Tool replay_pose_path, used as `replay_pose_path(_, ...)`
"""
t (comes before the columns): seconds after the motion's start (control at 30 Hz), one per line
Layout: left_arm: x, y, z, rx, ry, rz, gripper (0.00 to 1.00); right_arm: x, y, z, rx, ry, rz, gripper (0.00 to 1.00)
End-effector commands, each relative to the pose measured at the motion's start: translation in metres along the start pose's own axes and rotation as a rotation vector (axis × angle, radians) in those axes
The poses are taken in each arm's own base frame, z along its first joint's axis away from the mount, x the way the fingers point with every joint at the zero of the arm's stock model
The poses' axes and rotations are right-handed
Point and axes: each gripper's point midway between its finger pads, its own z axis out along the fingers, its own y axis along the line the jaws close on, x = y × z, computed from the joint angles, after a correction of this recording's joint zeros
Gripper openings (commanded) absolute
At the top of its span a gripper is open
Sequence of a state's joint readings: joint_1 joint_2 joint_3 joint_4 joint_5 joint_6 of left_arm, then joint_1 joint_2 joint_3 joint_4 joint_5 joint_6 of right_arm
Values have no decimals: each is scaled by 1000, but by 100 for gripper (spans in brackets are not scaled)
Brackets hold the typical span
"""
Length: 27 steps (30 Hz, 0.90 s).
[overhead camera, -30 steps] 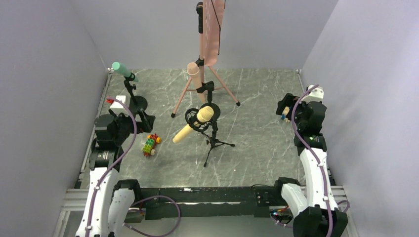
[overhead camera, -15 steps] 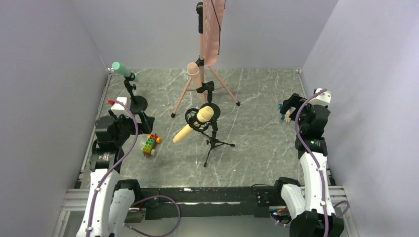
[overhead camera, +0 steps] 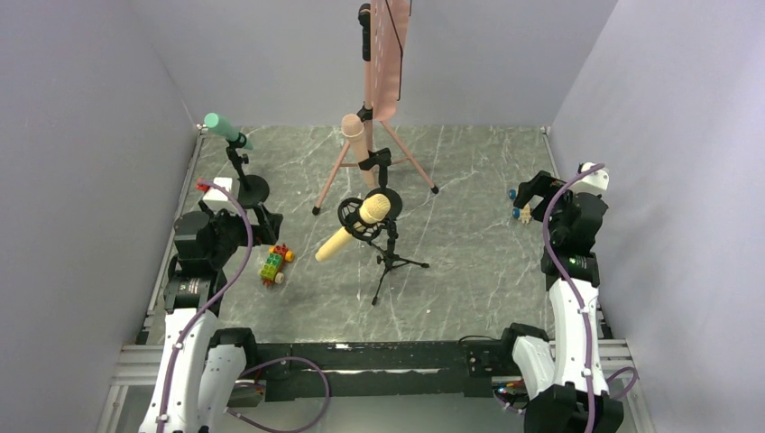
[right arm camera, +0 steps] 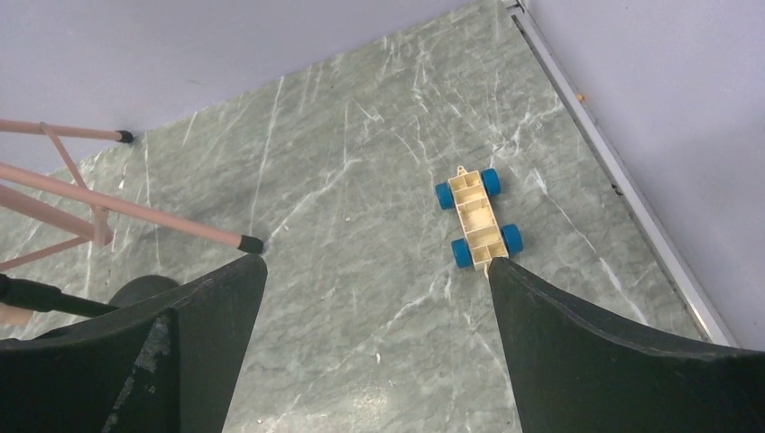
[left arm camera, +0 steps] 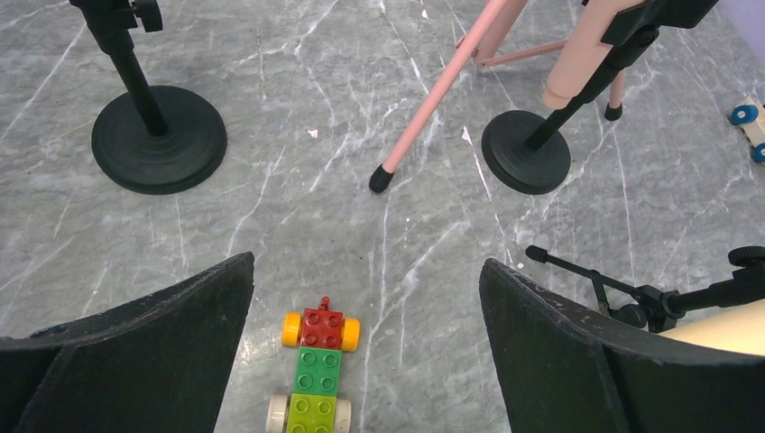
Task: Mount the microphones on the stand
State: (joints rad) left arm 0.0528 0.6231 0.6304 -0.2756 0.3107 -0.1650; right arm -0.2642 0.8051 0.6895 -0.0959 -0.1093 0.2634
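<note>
A green microphone [overhead camera: 219, 126] sits in a black round-base stand [overhead camera: 248, 190] at the back left. A pink microphone [overhead camera: 354, 135] sits in a second round-base stand; its base shows in the left wrist view [left arm camera: 526, 151]. A yellow microphone [overhead camera: 361, 221] rests in the shock mount of a small black tripod [overhead camera: 392, 257]. A black microphone [overhead camera: 364, 18] is clipped high on the tall pink tripod [overhead camera: 379, 135]. My left gripper [overhead camera: 262, 221] is open and empty, well above the floor [left arm camera: 365, 307]. My right gripper [overhead camera: 528, 194] is open and empty at the right side [right arm camera: 374, 307].
A brick toy car [left arm camera: 316, 379] of red and green pieces lies on the floor below my left gripper [overhead camera: 275, 263]. A cream toy chassis with blue wheels [right arm camera: 478, 219] lies near the right wall [overhead camera: 520, 209]. A pink tripod leg [left arm camera: 433, 108] ends ahead of the left gripper. Grey walls enclose the marble floor.
My right arm has drawn back slightly to the right and its gripper has swung toward the back. The left arm and all microphones have not moved.
</note>
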Motion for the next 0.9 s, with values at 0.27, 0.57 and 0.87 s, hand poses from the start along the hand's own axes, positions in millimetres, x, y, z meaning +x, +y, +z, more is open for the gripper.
replay_pose_path(0.27,-12,-4,-3,10,-34,31,99,-9,3,-2,-24,-35,16,100)
replay_pose_path(0.57,-11,-5,-3,12,-32,34,99,-9,2,-2,-28,-35,18,100)
replay_pose_path(0.87,-12,-6,-4,12,-34,38,99,-9,1,-3,-28,-37,23,100)
